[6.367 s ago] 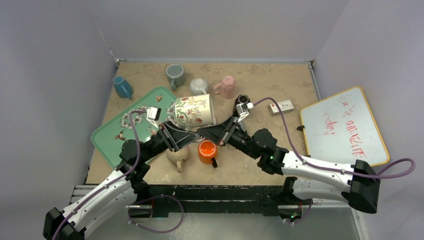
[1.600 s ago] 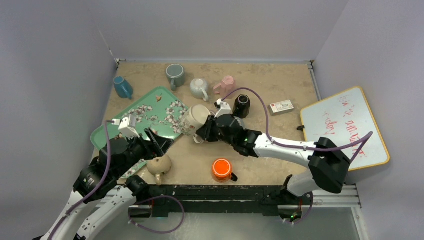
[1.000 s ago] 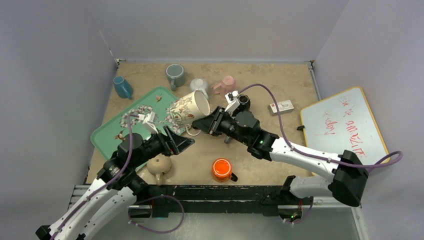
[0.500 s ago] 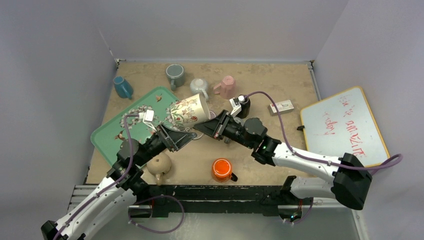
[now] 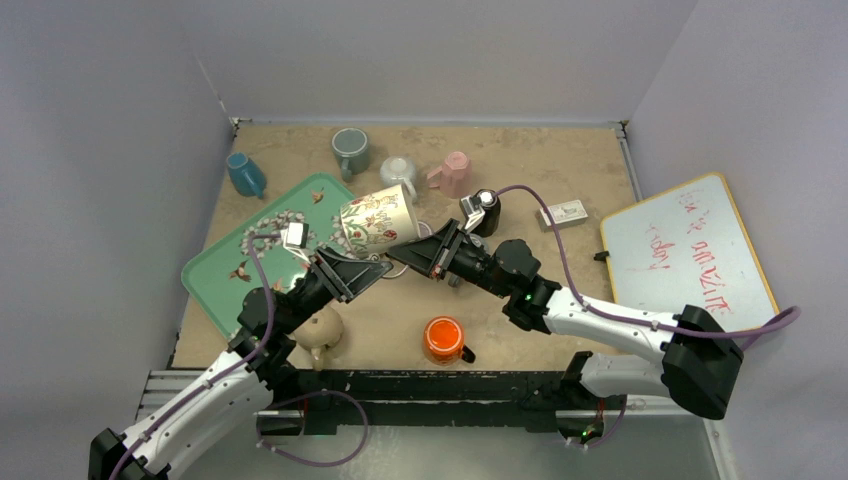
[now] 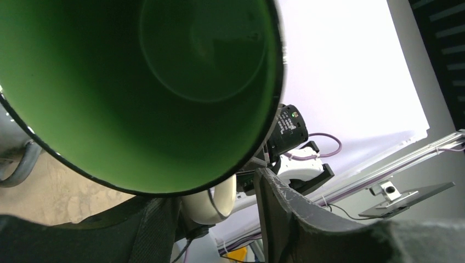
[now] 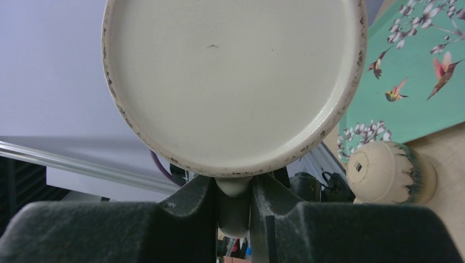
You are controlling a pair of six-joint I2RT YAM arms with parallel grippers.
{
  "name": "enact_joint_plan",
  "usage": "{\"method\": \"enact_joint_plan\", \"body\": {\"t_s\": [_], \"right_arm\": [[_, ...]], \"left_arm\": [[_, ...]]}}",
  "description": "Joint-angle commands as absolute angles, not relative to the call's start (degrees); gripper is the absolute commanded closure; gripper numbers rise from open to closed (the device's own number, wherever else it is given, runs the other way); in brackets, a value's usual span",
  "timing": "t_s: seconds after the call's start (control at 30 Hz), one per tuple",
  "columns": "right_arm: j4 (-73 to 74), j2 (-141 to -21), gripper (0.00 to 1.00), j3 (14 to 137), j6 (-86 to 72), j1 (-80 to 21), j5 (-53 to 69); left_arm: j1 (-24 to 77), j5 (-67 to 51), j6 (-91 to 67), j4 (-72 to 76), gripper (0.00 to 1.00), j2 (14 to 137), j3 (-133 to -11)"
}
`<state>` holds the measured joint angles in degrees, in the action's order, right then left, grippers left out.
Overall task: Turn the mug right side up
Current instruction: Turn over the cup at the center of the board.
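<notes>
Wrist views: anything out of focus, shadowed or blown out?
Left wrist: the mug fills the frame, its green inside shadowed, the wall behind blown out white. Right wrist: the mug's base is sharp and evenly lit, the right claw dark below it.

A table (image 5: 560, 160) with a tan, speckled top fills the middle of the room. Plain walls of pale grey-lilac close it in on three sides: a back wall (image 5: 440, 50), a left wall (image 5: 100, 150) and a right wall (image 5: 760, 90). A thin white strip (image 5: 630, 165) runs along the table's right edge, and a metal rail (image 5: 460, 385) along its near edge. The light is soft and even, with faint shadows on the tabletop.
</notes>
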<state>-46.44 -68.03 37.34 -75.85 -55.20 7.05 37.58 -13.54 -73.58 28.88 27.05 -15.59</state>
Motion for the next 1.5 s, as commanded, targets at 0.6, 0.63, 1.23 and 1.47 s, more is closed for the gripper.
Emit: {"method": "enact_joint_plan", "body": {"t_s": [0.6,0.63,1.23,1.47], "right_arm": [[-63.1,-66.8,1.00,33.9,-78.7,-55.4,13.8],[-63.1,-67.0,1.00,34.3,-78.4,-55.5,14.4],[-64.0,-70.1,1.00,35.1,-77.6,-55.5,17.5],[-63.7,-71.2,1.00,36.0,-77.0,-55.5,18.8]], "left_arm": [[37.6,-8.0,-79.5,39.4,0.86,28.9,-14.3],[37.5,-7.9,-79.6,39.2,0.88,29.1,-14.4],[37.5,-2.9,-83.0,45.5,0.68,32.2,-13.0],[37.5,-4.1,-81.9,42.2,0.84,32.9,-14.4]]}}
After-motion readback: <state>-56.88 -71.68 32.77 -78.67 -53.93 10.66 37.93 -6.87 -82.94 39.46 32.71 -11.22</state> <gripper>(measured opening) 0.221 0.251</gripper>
